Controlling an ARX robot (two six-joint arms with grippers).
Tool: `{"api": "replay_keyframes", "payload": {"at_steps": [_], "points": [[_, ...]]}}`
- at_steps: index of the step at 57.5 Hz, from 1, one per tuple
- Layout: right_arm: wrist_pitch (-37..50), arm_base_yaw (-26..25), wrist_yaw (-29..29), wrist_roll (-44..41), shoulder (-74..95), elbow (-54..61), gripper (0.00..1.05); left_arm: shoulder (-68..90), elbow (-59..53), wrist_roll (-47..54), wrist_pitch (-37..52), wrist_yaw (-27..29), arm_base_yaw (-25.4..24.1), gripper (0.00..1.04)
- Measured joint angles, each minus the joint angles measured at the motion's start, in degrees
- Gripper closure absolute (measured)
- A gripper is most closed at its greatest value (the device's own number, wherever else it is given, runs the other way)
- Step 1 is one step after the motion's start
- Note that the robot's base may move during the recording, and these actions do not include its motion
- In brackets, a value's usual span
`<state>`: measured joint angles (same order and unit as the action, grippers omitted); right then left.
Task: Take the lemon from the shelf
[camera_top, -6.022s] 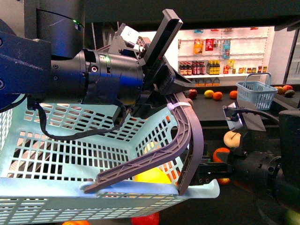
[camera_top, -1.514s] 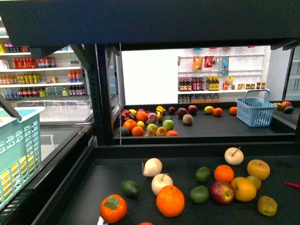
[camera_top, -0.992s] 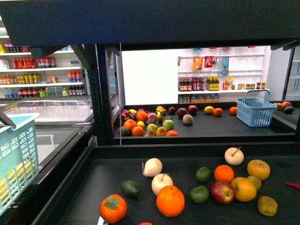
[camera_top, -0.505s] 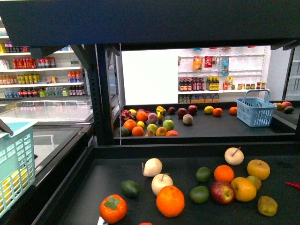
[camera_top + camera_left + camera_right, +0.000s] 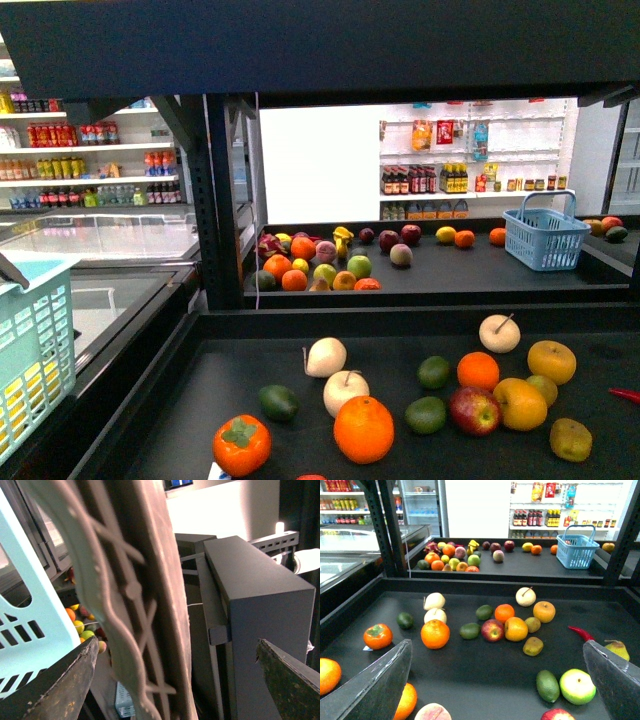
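The shelf (image 5: pixel 400 322) is a black tray with a raised rim, strewn with fruit. At the far left of the front view stands a pale turquoise basket (image 5: pixel 35 330). Bright yellow shows through its slots, which looks like the lemon (image 5: pixel 38 385) lying inside. In the left wrist view my left gripper (image 5: pixel 175 680) is open, with the basket's grey handle (image 5: pixel 135 605) running between its fingers. My right gripper (image 5: pixel 500 680) is open and empty above the shelf (image 5: pixel 470 585). An orange (image 5: pixel 435 633) and a lime (image 5: pixel 548 685) lie below it. Neither gripper shows in the front view.
Oranges, limes, white pears, a red apple (image 5: pixel 474 409) and a round golden fruit (image 5: pixel 551 360) lie on the tray. A red chili (image 5: pixel 581 632) lies near its right rim. Behind a black upright (image 5: pixel 222 200) is a second tray with a fruit pile (image 5: pixel 315 265) and a blue basket (image 5: pixel 545 238).
Six seconds ago the arms and turquoise basket filled the front view. Since then the basket has slid left, almost out of view. The fruit has not moved.
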<state>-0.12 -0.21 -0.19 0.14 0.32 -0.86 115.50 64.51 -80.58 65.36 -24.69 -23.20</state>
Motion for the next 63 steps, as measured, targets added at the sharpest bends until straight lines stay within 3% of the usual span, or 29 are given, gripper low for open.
{"api": "replay_keyframes", "payload": {"at_steps": [21, 30, 39, 59, 63], "points": [[0.0, 0.0, 0.0, 0.0, 0.0, 0.0, 0.02, -12.0, -1.9, 13.1, -21.1, 2.7, 0.3, 0.08], [0.0, 0.0, 0.0, 0.0, 0.0, 0.0, 0.02, -20.9, -2.3, 28.4, -43.9, 11.8, 0.6, 0.08], [0.0, 0.0, 0.0, 0.0, 0.0, 0.0, 0.02, -31.2, -5.9, 42.0, -54.8, 17.8, 1.5, 0.08], [0.0, 0.0, 0.0, 0.0, 0.0, 0.0, 0.02, -57.9, -17.9, 60.0, -64.0, 24.3, 9.4, 0.08], [0.0, 0.0, 0.0, 0.0, 0.0, 0.0, 0.02, -64.2, -24.1, 67.4, -57.2, 17.5, 10.9, 0.20]]}}
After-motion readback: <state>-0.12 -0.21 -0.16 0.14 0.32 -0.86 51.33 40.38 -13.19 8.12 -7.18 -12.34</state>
